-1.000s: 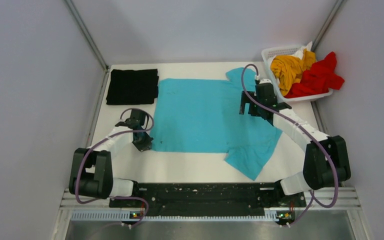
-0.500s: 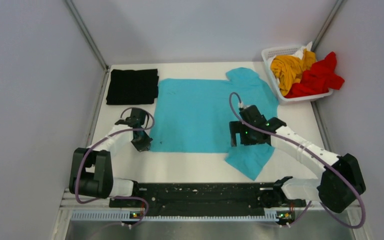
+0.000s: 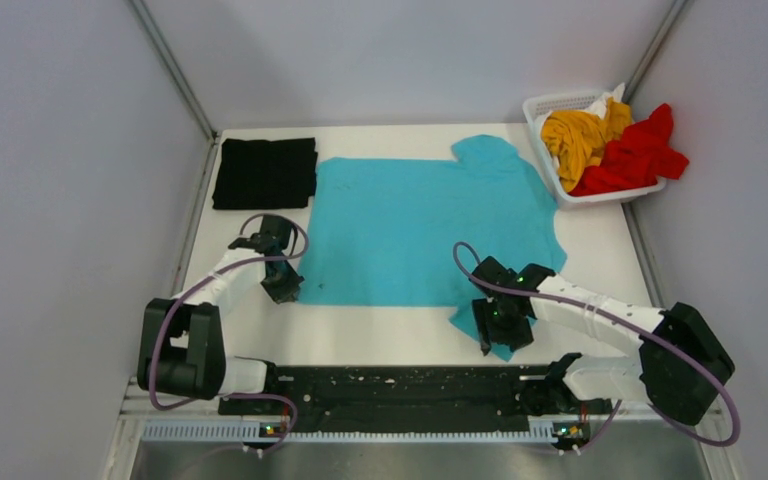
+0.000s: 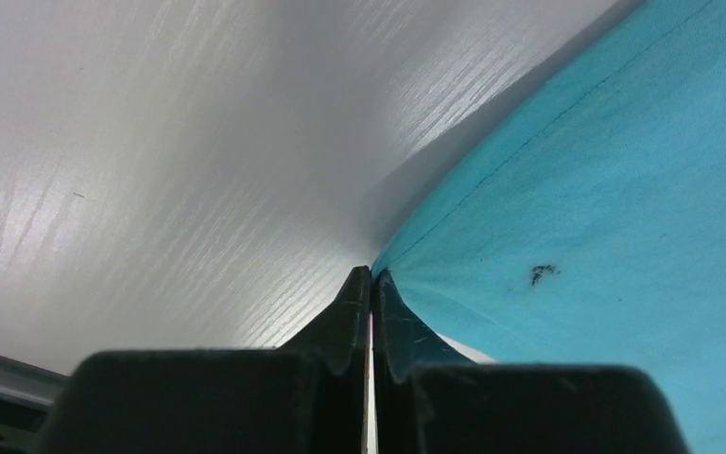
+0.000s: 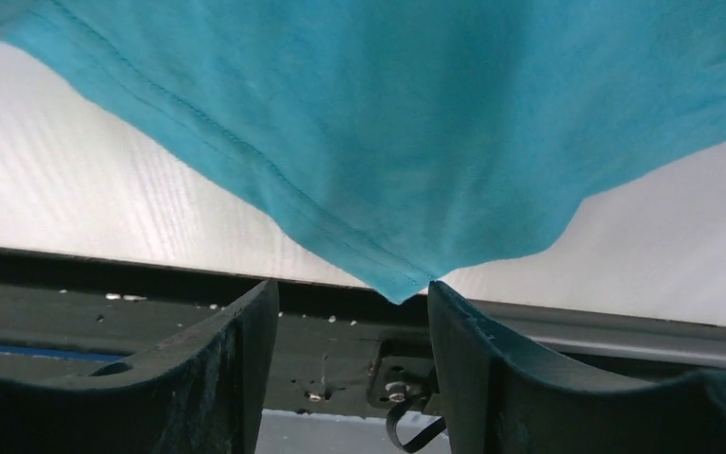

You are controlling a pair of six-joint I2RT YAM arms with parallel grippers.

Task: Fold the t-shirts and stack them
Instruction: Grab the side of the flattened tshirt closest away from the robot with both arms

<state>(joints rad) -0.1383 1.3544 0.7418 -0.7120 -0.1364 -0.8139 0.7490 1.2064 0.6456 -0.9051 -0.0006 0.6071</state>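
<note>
left gripper (image 4: 371, 281) is clenched on a hem corner of the turquoise t-shirt (image 3: 410, 215), probably anchoring it. right gripper (image 5: 350, 288) is spread, the sleeve tip (image 5: 399, 284) hanging between its fingers, likely for an inward fold.

Two black-and-white arms.
Left arm (image 3: 228, 277) and right arm (image 3: 590, 312) have white links, black joints and bulky black shoulders; a mauve cable (image 3: 152, 350) loops along each; green lights glow on the right wrist; fingers (image 5: 236, 378) are matte black and tapered.

White table (image 3: 400, 335) — plain grey walls (image 3: 60, 150), metal corner posts (image 3: 175, 75).
</note>
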